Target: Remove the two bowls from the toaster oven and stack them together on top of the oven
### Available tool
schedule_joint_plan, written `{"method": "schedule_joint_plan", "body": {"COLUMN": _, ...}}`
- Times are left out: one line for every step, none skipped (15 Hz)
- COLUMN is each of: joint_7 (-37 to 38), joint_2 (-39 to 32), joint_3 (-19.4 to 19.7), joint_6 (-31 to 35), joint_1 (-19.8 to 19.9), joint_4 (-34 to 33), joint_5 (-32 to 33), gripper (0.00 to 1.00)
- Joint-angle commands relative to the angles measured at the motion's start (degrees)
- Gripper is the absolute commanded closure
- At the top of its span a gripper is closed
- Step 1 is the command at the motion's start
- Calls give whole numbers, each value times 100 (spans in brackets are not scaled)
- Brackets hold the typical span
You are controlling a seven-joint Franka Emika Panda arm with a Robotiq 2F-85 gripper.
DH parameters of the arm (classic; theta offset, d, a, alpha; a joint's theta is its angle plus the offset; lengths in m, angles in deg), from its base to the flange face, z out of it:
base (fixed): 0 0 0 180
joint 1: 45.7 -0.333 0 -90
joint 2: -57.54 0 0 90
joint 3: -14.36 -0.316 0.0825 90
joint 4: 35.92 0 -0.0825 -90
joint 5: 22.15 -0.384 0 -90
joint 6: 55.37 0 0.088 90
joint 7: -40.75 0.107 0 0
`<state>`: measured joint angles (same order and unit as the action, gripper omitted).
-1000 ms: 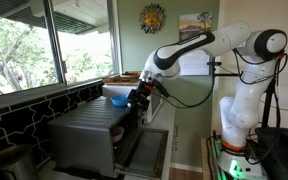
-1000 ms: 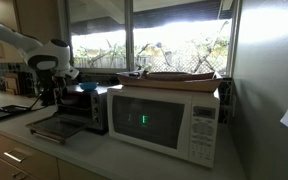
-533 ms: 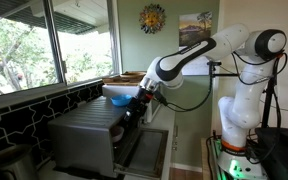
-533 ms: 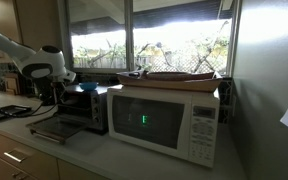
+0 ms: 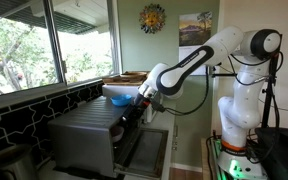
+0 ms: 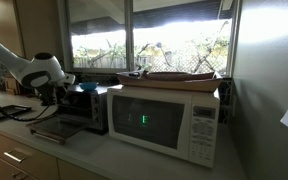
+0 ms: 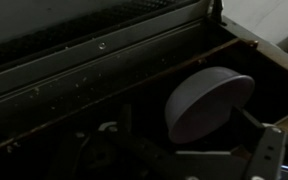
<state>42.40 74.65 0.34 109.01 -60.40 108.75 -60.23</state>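
The toaster oven (image 5: 84,135) is a grey metal box with its front door (image 5: 146,150) dropped open; it also shows in the other exterior view (image 6: 79,108). A light blue bowl (image 5: 116,100) sits on top of it. My gripper (image 5: 134,113) is at the mouth of the cavity. In the wrist view a second small bowl (image 7: 206,103) lies tilted inside the dark cavity, looking grey in the dim light. My gripper (image 7: 184,150) is open, with one finger (image 7: 269,155) low right of the bowl, not touching it.
A white microwave (image 6: 169,120) stands beside the oven with a flat wooden tray (image 6: 179,75) on top. Windows and a dark tiled ledge (image 5: 24,110) run behind the oven. The robot's base (image 5: 234,150) stands past the open door.
My arm has lowered and pushed the gripper from above the oven's front edge down towards the open cavity. The light blue bowl has stayed on top.
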Motion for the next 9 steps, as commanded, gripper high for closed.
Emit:
{"method": "schedule_joint_plan", "body": {"joint_7": 765, "joint_2": -182, "joint_3": -180, "joint_6": 533, "joint_1": 157, "joint_4": 146, "joint_5": 761, "gripper": 0}}
{"method": "schedule_joint_plan", "body": {"joint_7": 925, "joint_2": -220, "joint_3": -173, "joint_6": 589, "joint_1": 163, "joint_4": 143, "joint_5": 923, "gripper": 0}}
{"method": "schedule_joint_plan", "body": {"joint_7": 1106, "joint_2": -260, "joint_3": -179, "joint_6": 676, "joint_1": 187, "joint_4": 153, "joint_5": 1094, "gripper": 0}}
{"method": "schedule_joint_plan", "body": {"joint_7": 1298, "joint_2": -294, "joint_3": -201, "joint_6": 756, "joint_1": 231, "joint_4": 179, "joint_5": 1286, "gripper": 0}}
{"method": "schedule_joint_plan", "body": {"joint_7": 1493, "joint_2": -313, "joint_3": -241, "joint_6": 792, "joint_1": 302, "joint_4": 199, "joint_5": 1474, "gripper": 0}}
{"method": "schedule_joint_plan", "body": {"joint_7": 1649, "joint_2": -306, "joint_3": -471, "joint_6": 763, "joint_1": 553, "joint_4": 212, "joint_5": 1569, "gripper": 0}}
{"method": "schedule_joint_plan", "body": {"joint_7": 1821, "joint_2": -308, "joint_3": -534, "joint_6": 767, "joint_1": 643, "joint_4": 217, "joint_5": 1731, "gripper": 0}}
{"method": "schedule_joint_plan", "body": {"joint_7": 1956, "joint_2": -296, "joint_3": -637, "joint_6": 769, "joint_1": 756, "joint_4": 225, "joint_5": 1863, "gripper": 0}}
{"method": "schedule_joint_plan", "body": {"joint_7": 2103, "joint_2": -295, "joint_3": -754, "joint_6": 836, "joint_1": 877, "joint_4": 237, "joint_5": 2002, "gripper": 0}}
